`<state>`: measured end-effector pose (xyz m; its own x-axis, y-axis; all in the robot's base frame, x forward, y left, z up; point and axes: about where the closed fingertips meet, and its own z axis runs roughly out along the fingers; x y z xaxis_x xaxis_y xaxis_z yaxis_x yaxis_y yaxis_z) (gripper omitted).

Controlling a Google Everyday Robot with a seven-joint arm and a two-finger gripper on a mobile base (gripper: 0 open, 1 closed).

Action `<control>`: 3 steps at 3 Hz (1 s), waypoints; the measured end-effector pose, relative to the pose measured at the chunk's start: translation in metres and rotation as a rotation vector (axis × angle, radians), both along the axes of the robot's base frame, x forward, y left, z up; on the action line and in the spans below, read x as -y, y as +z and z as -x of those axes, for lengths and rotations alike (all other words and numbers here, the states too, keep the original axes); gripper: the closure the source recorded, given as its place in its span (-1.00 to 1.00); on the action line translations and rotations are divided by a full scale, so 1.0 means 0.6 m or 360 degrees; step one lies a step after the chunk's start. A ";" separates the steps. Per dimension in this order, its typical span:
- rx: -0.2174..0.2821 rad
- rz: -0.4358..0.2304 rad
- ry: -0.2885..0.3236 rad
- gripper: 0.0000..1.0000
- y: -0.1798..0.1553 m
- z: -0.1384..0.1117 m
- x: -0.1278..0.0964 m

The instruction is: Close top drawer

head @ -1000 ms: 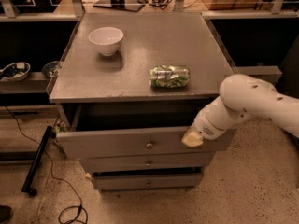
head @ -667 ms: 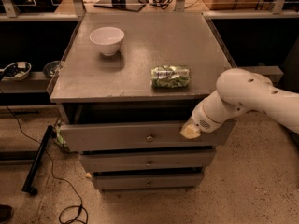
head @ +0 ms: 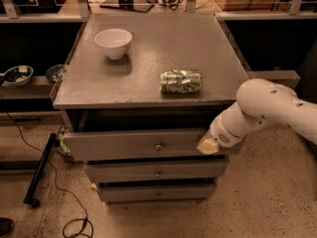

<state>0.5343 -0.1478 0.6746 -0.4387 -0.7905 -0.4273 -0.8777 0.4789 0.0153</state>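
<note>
The top drawer [head: 124,144] is the largest grey drawer of the cabinet, with a small round knob [head: 158,146] at its centre. It stands pulled out a short way, with a dark gap under the cabinet top. My gripper [head: 208,146] is just in front of the right end of the drawer's front panel, at the end of my white arm [head: 267,110] coming in from the right. Two shorter drawers [head: 156,172] sit below it.
On the cabinet top [head: 158,58] stand a white bowl [head: 114,42] at the back left and a green-and-white crumpled packet [head: 181,81] near the front right. A black cable and a stand leg [head: 39,170] lie on the floor at the left. Shelves flank the cabinet.
The top drawer has slid further into the cabinet, its gap narrower. My gripper has drawn back from its front panel, staying at the right end.
</note>
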 end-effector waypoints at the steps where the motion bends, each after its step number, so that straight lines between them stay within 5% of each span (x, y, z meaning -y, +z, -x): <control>1: -0.0040 0.0031 -0.0101 1.00 -0.011 0.026 0.052; 3: -0.0021 0.0041 -0.0122 1.00 -0.021 -0.006 0.027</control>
<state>0.5376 -0.1640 0.6618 -0.5039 -0.7650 -0.4011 -0.8383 0.5450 0.0137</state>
